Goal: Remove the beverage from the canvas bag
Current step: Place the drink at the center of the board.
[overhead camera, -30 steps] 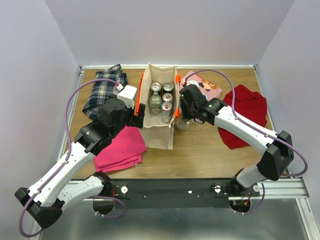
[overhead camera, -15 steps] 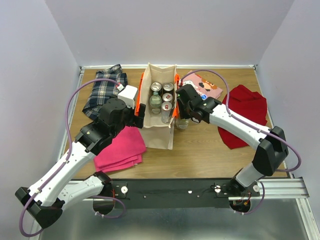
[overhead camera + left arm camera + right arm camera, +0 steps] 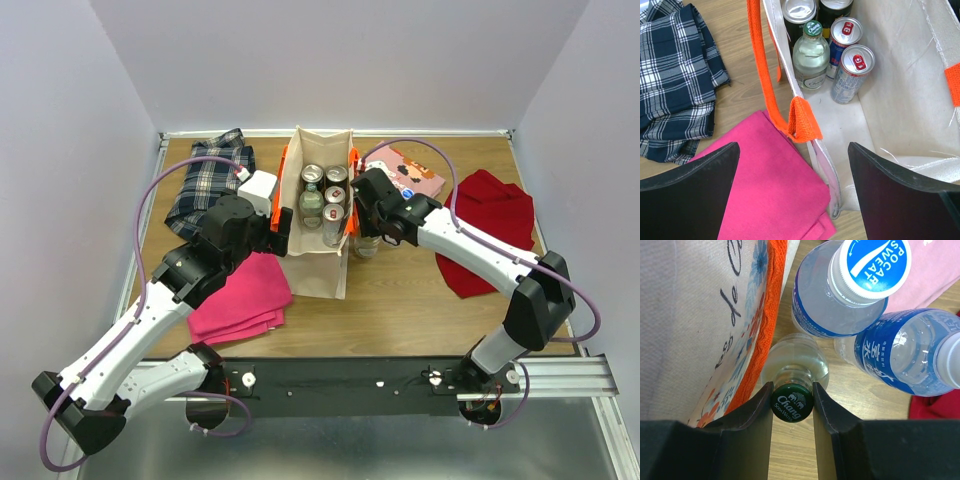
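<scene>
Canvas bag (image 3: 318, 272): maybe four cans (image 3: 859, 57); right hand (image 3: 792, 390) pinches one bottle (image 3: 796, 364), left hand (image 3: 792, 148) agape.

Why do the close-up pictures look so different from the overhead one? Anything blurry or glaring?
Top view: soft even light, sharp, faint shadows beside the canvas bag. Left wrist view: the fingers of the open left gripper are dark, featureless shapes; the can tops gleam. Right wrist view: the green-capped bottle pinched by the right gripper is crisp.
</scene>
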Controlling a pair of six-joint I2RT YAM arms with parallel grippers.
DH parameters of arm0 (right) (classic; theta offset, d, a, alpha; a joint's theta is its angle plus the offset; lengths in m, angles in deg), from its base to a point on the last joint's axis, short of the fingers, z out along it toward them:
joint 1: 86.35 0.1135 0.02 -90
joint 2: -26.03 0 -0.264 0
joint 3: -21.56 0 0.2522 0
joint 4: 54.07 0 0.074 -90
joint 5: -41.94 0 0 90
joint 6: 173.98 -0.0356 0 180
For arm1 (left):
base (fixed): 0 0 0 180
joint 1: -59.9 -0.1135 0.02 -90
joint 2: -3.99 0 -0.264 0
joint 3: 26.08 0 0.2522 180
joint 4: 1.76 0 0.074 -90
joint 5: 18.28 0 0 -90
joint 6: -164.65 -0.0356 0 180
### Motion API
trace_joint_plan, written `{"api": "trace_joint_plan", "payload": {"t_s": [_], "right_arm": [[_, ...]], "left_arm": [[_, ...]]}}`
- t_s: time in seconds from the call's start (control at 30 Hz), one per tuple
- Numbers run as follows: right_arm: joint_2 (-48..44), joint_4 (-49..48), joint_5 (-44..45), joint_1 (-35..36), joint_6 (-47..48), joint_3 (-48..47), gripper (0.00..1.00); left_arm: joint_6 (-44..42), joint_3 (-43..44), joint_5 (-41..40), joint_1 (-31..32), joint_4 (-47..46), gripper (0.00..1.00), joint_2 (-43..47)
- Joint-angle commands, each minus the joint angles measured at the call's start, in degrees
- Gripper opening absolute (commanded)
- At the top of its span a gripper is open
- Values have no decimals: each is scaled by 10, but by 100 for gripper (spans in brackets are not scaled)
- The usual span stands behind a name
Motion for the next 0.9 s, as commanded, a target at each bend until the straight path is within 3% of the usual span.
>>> {"api": "trace_joint_plan", "payload": {"t_s": [0.0, 0.07, 0.13, 0.17, 0.2, 0.3, 0.37, 0.87], "right_arm": [[-11, -32, 33, 0, -3, -29, 21], [-15, -35, 33, 0, -4, -25, 38], [-17, -35, 34, 0, -6, -24, 40], [-20, -35, 34, 0, -8, -24, 52], [-21, -35, 36, 0, -9, -24, 58], [-26, -36, 37, 0, -13, -22, 59], [-28, -35, 38, 0, -16, -23, 71], [-84, -6, 36, 0, -11, -80, 76]], "left_arm": [[-4, -3, -1, 0, -13, 99, -1], [-4, -1, 0, 0, -14, 99, -2], [-4, 0, 0, 0, -14, 99, -3], [-4, 0, 1, 0, -14, 99, -3], [-4, 1, 2, 0, -14, 99, -3], [-5, 1, 4, 0, -13, 99, -2], [-5, 2, 5, 0, -13, 99, -2], [-21, -3, 78, 0, -17, 99, -7]]}}
